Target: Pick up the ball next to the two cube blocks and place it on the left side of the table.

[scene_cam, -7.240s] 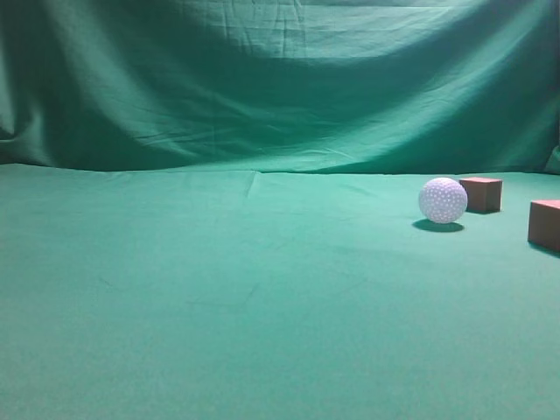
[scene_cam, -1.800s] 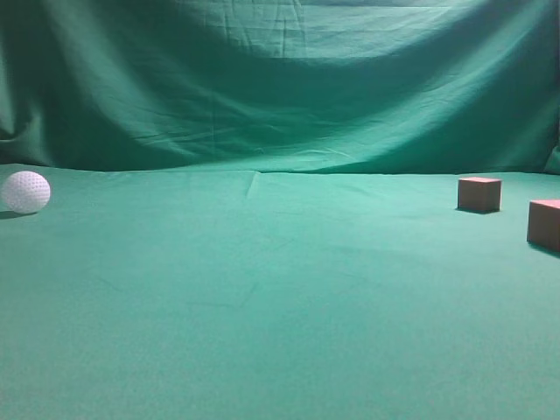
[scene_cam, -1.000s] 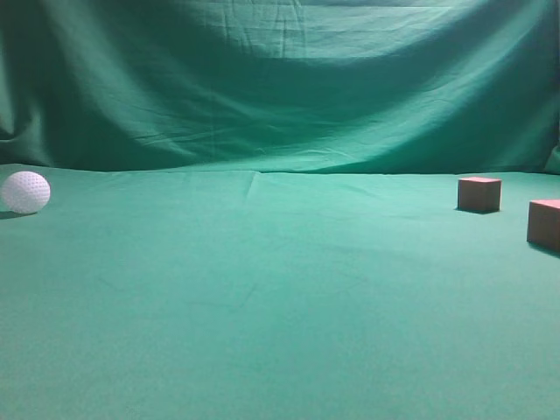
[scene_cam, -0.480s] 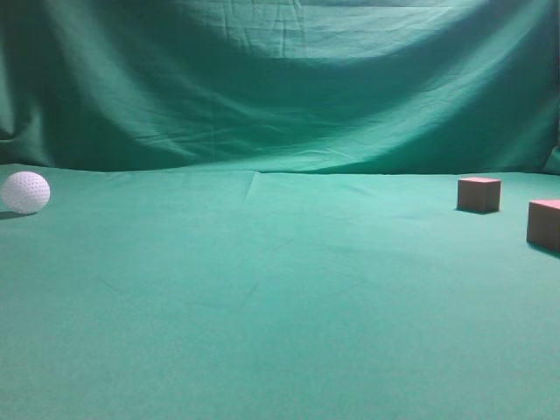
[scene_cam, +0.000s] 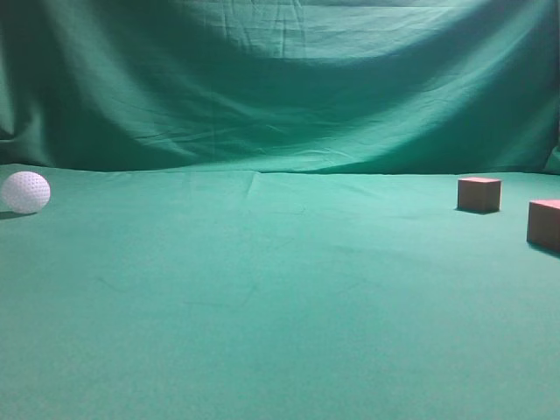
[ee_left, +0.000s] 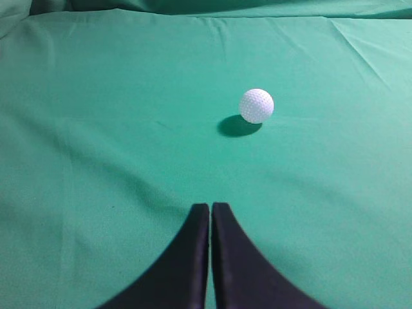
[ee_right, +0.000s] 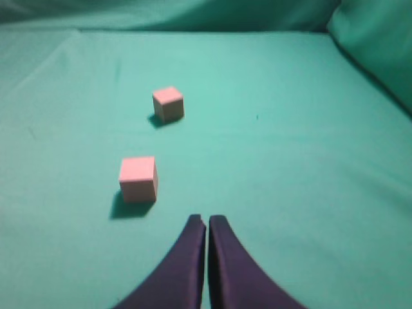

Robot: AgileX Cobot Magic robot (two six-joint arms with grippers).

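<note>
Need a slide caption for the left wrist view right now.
Left gripper shut above the green table, white ball resting alone on the cloth ahead of its tips.

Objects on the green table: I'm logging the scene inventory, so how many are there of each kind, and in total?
White dimpled ball: 1, at the far left of the table
Reddish-brown cube blocks: 2, at the right
Total: 3 objects

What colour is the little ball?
The ball is white with tiny dimples all over, seen best in the left wrist view.
</note>
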